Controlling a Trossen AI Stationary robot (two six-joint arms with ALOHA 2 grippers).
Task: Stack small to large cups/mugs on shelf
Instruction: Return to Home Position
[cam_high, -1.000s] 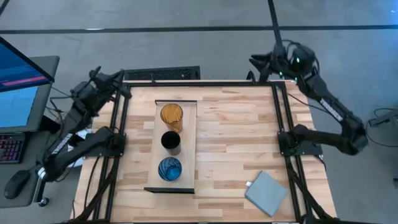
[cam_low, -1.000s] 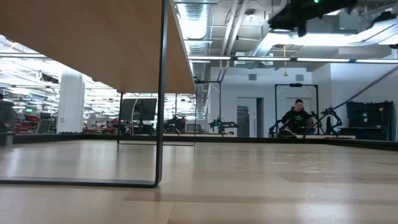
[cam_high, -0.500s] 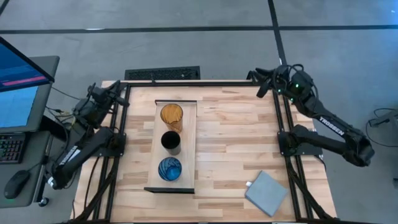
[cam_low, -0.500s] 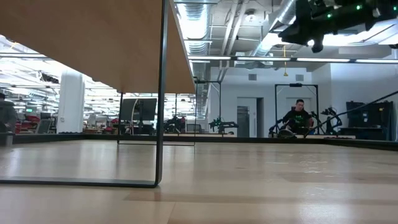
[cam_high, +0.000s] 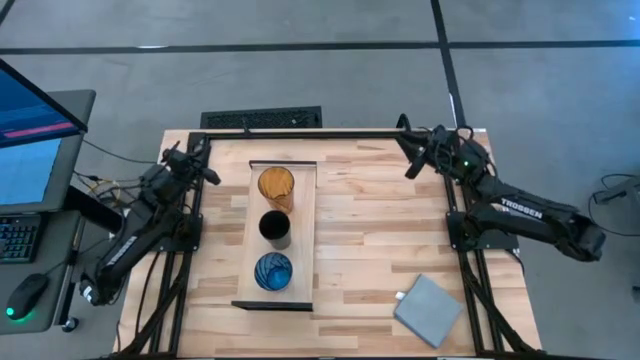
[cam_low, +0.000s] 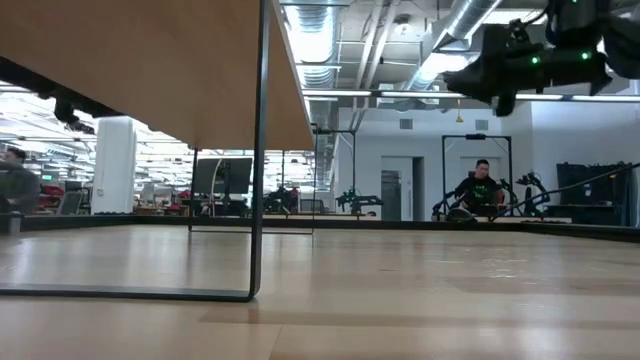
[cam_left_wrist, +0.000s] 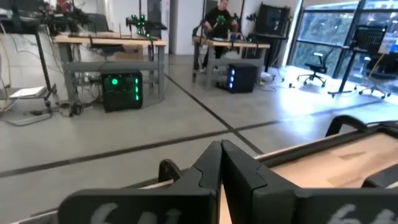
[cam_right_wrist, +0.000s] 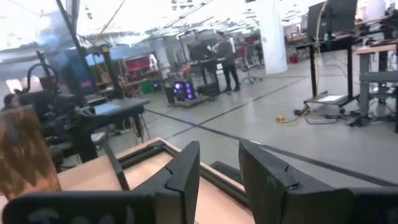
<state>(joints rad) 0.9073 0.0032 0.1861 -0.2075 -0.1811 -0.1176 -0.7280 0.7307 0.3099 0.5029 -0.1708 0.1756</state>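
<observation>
The light-wood shelf (cam_high: 303, 240) stands on the left half of the table. Three cups stand on it in a row, mouths up: an amber cup (cam_high: 276, 185) at the far end, a black cup (cam_high: 275, 228) in the middle, a blue cup (cam_high: 273, 271) at the near end. My left gripper (cam_high: 203, 160) is shut and empty over the table's far left edge, left of the amber cup; it also shows in the left wrist view (cam_left_wrist: 219, 152). My right gripper (cam_high: 407, 150) is open and empty over the far right part of the table; it also shows in the right wrist view (cam_right_wrist: 219, 158).
A flat grey square pad (cam_high: 428, 310) lies at the near right corner. The dark table frame (cam_high: 300, 133) runs along the far edge. In the low view the shelf board (cam_low: 150, 60) stands high on a thin dark leg (cam_low: 262, 150). A person (cam_low: 478, 190) sits far behind.
Both arms have come down and toward the table's near edge. My right gripper has moved from beyond the far edge to over the table's far right part, and shows lower in the low view. My left gripper has moved in beside the shelf's far end. The cups have kept still.
</observation>
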